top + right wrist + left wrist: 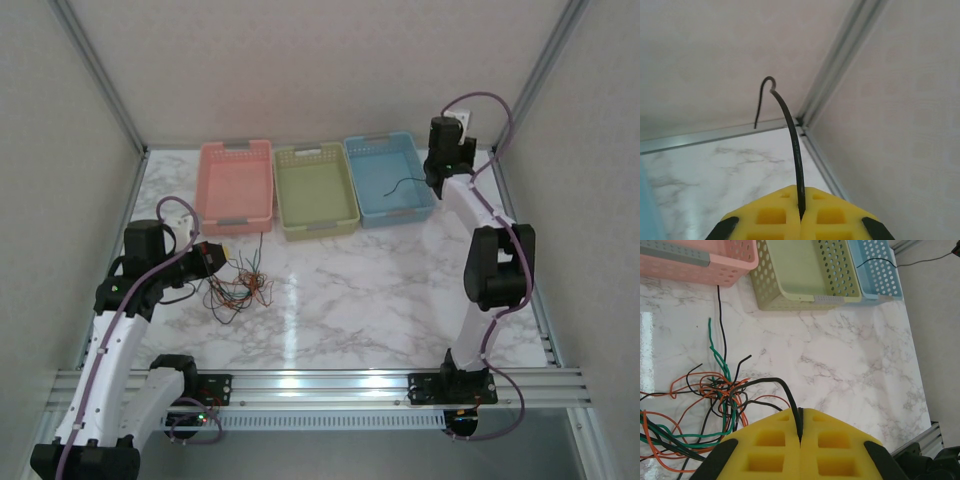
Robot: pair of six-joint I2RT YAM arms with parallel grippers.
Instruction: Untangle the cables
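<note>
The cables [240, 287] lie in a loose tangle on the left part of the white marble surface [380, 290], in front of the pink basket [236, 185]. Black, orange and green strands cross each other there, and one thin black strand [720, 315] runs straight out of the tangle to the foot of the pink basket. The left fingers [771, 440] are just beside the tangle, on its left side. Their yellow pads are pressed together and pinch a black cable [775, 382], which curves from the pads into the knot. The green basket [315, 188] and the blue basket [390, 178] stand in a row to the right of the pink one. The right fingers [771, 215] are at the far right, raised over the right edge of the blue basket. They are also closed, and they pinch a second black cable [792, 140], which ends in a small hook. In the top view its thin line goes from these fingers down into the blue basket.
</note>
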